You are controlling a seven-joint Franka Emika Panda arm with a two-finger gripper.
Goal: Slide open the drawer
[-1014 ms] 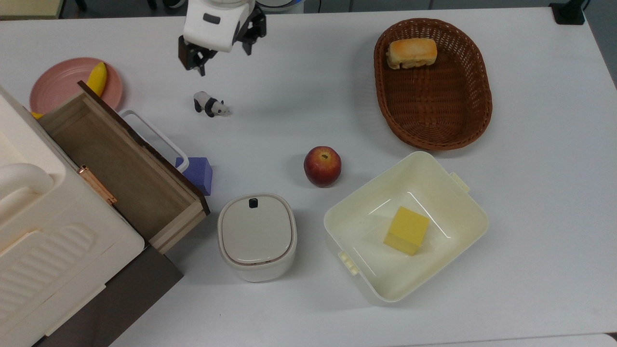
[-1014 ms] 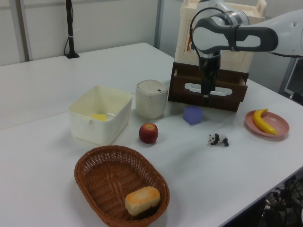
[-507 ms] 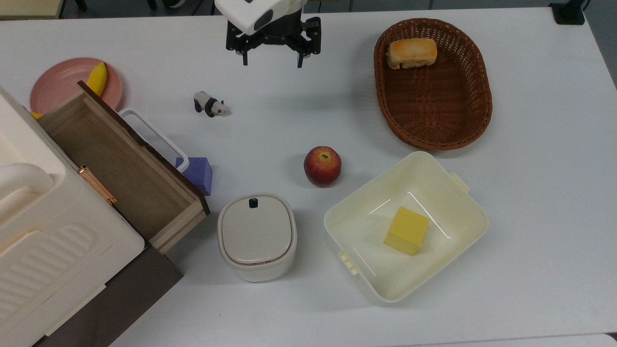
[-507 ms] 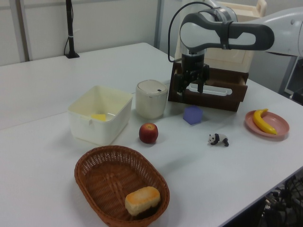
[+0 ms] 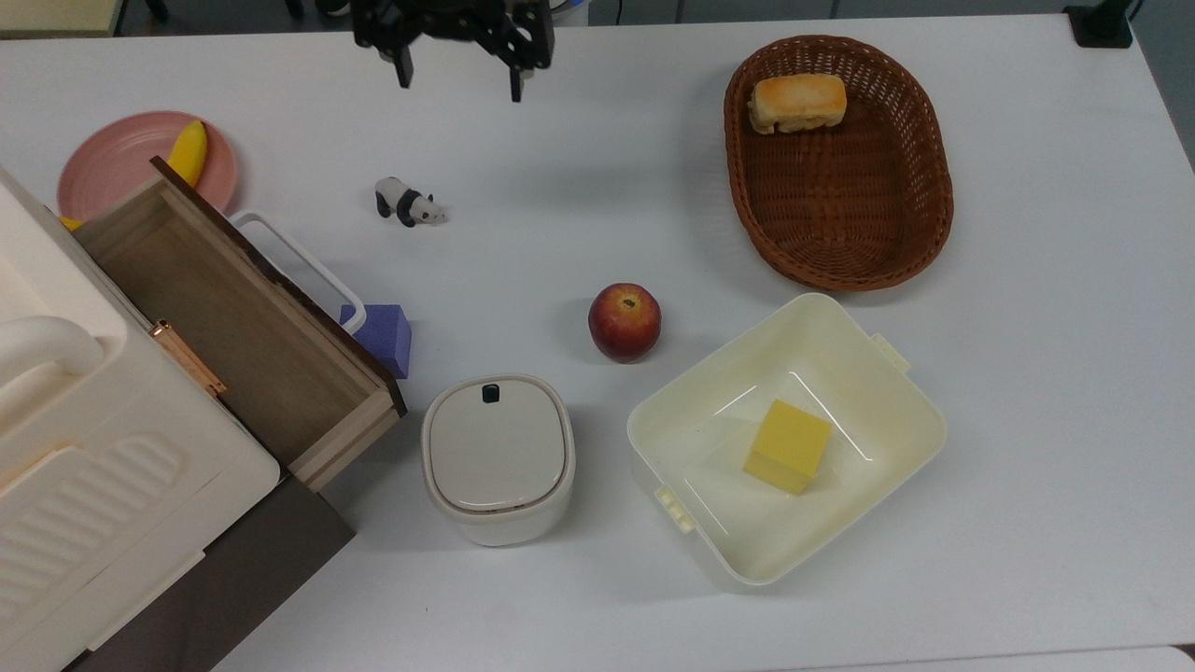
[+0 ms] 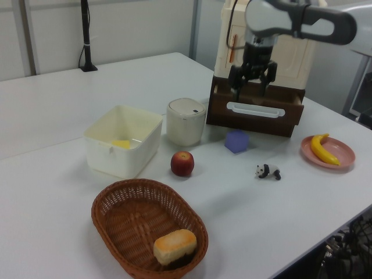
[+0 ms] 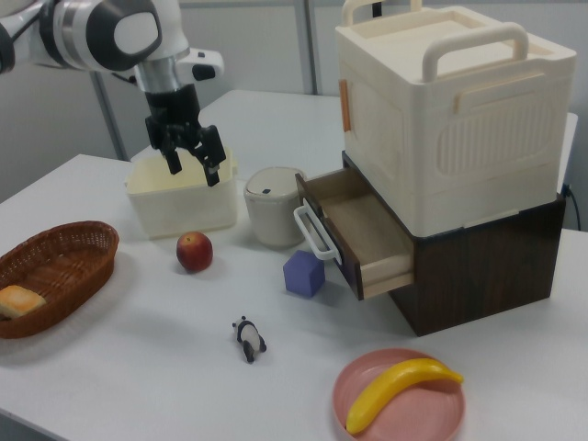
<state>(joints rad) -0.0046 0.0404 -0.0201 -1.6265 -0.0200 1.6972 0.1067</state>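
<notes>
Since the earlier frame the gripper (image 5: 457, 79) has risen further from the drawer (image 5: 233, 317), which stands pulled out at the top view's left edge, its white handle (image 5: 289, 257) above a purple block (image 5: 385, 336), while the empty claw hangs spread wide above the table (image 5: 597, 177)
</notes>
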